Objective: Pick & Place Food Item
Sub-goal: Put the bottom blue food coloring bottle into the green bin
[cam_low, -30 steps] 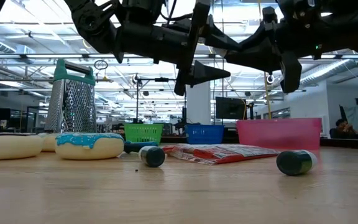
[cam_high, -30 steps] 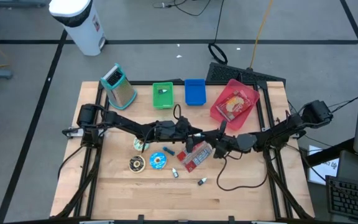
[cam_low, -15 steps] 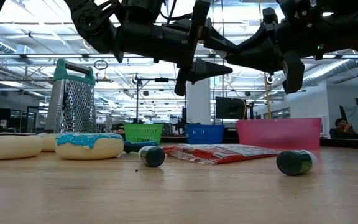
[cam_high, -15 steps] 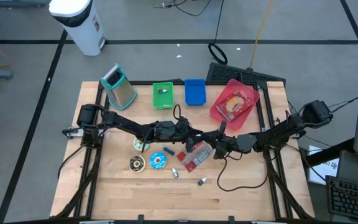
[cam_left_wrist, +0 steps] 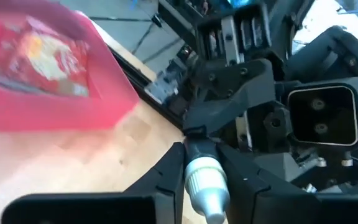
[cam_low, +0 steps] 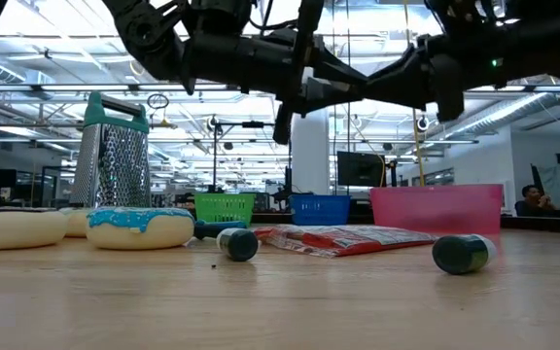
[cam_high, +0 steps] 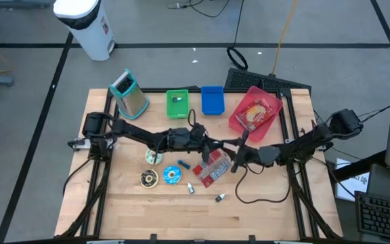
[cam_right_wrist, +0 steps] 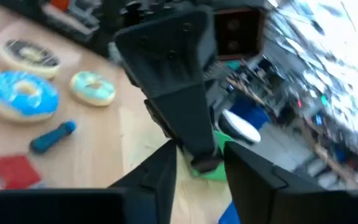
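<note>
A small bottle-like item (cam_left_wrist: 205,182), with a white ribbed collar, a dark body and a green end (cam_right_wrist: 205,167), hangs in mid-air over the table's middle between my two grippers, which meet tip to tip. My left gripper (cam_high: 213,145) comes from the table's left and is shut on the item. My right gripper (cam_high: 231,153) comes from the right. Its fingers (cam_right_wrist: 161,169) stand open on either side of the green end, and I cannot tell whether they still touch it. My left gripper pinches the item's white ribbed collar (cam_left_wrist: 202,169) between its two fingers. The fingers (cam_left_wrist: 166,174) lie level, come from the table's left and run along the item. The item is clear of the table, its far end pointing at my right gripper.
Below the grippers lie a red packet (cam_high: 212,168), a blue stick (cam_high: 183,164), three doughnuts (cam_high: 172,175) and two small capped items (cam_high: 219,198). Along the far edge stand a grater (cam_high: 130,93), a green bin (cam_high: 177,103), a blue bin (cam_high: 211,99) and a pink bin (cam_high: 254,110).
My left gripper has moved slightly toward the right gripper and shut its wide-open fingers on the item. My right gripper has stayed in place and rolled about its own axis.
</note>
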{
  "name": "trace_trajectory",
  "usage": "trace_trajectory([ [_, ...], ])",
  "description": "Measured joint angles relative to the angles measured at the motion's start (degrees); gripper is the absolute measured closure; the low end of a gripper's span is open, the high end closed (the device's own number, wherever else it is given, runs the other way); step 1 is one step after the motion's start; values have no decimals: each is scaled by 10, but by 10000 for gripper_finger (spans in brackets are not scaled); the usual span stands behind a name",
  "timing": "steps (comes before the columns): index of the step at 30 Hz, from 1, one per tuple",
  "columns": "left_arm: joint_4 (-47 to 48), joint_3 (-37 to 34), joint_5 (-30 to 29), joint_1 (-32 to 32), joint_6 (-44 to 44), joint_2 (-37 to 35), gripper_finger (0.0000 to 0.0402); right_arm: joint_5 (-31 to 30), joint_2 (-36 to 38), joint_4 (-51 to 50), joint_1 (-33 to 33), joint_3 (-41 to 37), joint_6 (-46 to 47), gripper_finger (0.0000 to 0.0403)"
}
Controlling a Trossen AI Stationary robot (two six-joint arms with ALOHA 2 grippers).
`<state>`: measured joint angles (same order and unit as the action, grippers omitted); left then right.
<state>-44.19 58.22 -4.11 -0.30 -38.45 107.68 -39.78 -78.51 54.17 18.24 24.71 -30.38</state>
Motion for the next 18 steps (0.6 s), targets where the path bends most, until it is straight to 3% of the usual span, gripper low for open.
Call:
trace_trajectory([
  [5,35,0,-6,27,35,-50,327,-36,45,-22,6,-1,62,243],
  [10,171,0,-21,56,75,-125,336,-36,121,-116,10,-1,112,228],
  [18,431,0,-181,98,128,-225,336,-36,235,-249,10,0,192,238],
])
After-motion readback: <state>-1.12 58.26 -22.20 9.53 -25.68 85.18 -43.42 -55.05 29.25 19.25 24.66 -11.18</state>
